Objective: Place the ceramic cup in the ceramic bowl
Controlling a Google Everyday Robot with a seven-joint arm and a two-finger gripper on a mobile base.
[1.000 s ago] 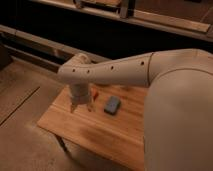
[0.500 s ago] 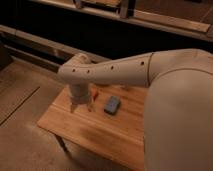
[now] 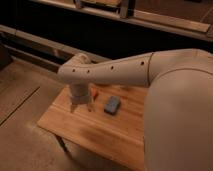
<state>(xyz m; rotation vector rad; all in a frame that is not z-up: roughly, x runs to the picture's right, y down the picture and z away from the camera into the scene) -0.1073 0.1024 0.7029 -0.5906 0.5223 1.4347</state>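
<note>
ceramic cup: out of sight | gripper (image 3: 81, 106): pointing down over table (image 3: 117, 137); arm bent

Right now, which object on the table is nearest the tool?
The small reddish object beside the tool over the table; the dark block lies farther away.

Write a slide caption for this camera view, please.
Robot's white arm hangs its gripper over a wooden table, beside a flat dark block.
</note>
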